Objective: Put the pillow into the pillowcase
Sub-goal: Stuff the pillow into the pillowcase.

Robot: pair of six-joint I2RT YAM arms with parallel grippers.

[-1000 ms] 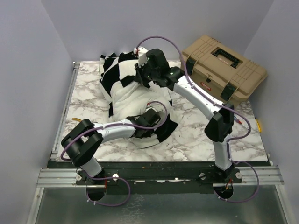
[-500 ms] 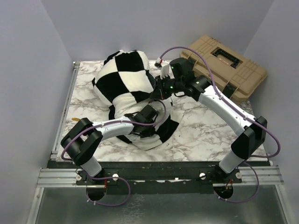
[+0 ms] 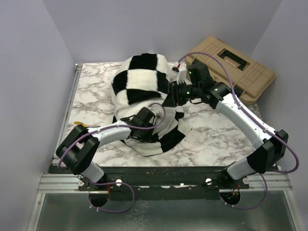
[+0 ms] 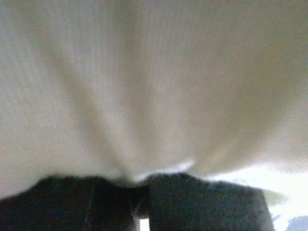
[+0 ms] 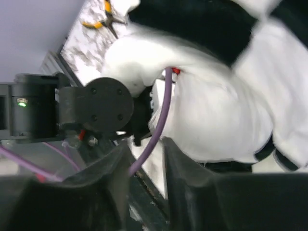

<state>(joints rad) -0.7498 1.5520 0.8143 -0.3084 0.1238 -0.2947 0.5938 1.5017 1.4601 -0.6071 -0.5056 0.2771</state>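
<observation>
The left gripper (image 4: 138, 185) was clamped on white fabric (image 4: 154, 72) at the pillowcase's (image 3: 142, 79) 6 o'clock. The right gripper (image 5: 144, 149) was parted narrowly, empty.

pillowcase (image 3: 144, 79), touching the right end effector (image 3: 172, 97) on its left: matt woven cloth, limp and creased. pillow (image 3: 144, 149), white end nearer the bases: matt cloth, soft. Right end effector fingers (image 5: 202, 192): matt black plastic. Right arm (image 3: 240, 115): white semi-gloss shell, matt black joints. Cable (image 3: 211, 55): smooth purple sheath. Table (image 3: 216, 137): marble print, smooth, low sheen. Toolbox (image 3: 236, 67) beyond the end effector: tan matt plastic. Rail (image 3: 163, 179): bare brushed metal.
</observation>
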